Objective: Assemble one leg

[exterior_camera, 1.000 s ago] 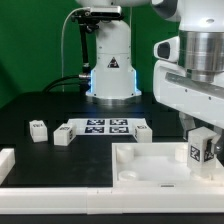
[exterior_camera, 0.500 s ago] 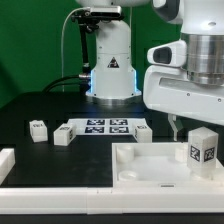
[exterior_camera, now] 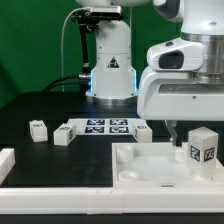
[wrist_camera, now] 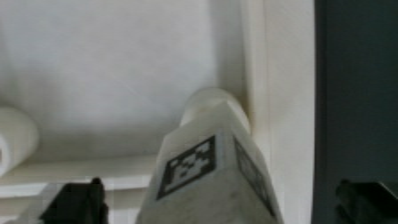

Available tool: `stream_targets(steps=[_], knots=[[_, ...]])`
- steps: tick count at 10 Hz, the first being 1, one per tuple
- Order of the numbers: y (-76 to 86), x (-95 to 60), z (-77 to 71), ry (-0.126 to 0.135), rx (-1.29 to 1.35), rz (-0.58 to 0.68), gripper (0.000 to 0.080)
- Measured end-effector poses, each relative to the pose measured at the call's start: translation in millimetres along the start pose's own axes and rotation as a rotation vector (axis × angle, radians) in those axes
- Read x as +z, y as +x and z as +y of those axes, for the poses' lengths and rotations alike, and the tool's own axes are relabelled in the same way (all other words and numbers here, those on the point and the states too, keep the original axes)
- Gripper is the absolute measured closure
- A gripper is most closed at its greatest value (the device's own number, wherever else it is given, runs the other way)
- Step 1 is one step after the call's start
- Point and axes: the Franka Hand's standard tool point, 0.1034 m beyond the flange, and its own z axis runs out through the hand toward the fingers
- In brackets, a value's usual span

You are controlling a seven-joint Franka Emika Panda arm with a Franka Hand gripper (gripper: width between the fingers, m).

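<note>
We can read no words anywhere; the only markings are patterns. The leg (exterior_camera: 204, 148) carries a black-and-white square marker tag on its face, plain in both views, and the marker board (exterior_camera: 105, 127) shows two rows of similar tags. On the lit front of the robot base (exterior_camera: 112, 70) we make out a dark triangle sign, too small to read. The white panel (exterior_camera: 150, 168) has a raised rim, and the leg stands upright inside it, close to the rim on the exterior view's right. Two more small white posts (exterior_camera: 38, 129) (exterior_camera: 63, 135) lie on the dark table (exterior_camera: 25, 105), just beside the marker board's end on the exterior view's left. The gripper (wrist_camera: 222, 203) hangs over the leg, its dark fingertips (wrist_camera: 80, 203) spread wide on either side, clasping nothing and clear of the leg.
</note>
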Motion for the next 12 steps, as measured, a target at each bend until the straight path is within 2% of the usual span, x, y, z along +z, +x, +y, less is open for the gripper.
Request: stream_targets(steps=[2, 4, 5, 6, 7, 8, 11, 12], knots=[[-2.5, 1.8, 2.6, 0.000, -0.223, -0.014, 0.0150], [-2.6, 2.1, 2.6, 0.000, -0.256, -0.014, 0.0150], [-2.6, 2.1, 2.6, 0.000, -0.256, -0.014, 0.0262], [-2.7, 2.2, 2.6, 0.000, -0.256, -0.014, 0.0262], [-2.7, 2.3, 2.6, 0.000, -0.256, -0.014, 0.0445], [-2.7, 2.3, 2.5, 0.000, -0.251, -0.014, 0.0508], [-2.8, 2.3, 1.9, 0.000, -0.166, -0.013, 0.0508], [-1.8, 2.8, -0.4, 0.002, -0.009, 0.007, 0.0508]])
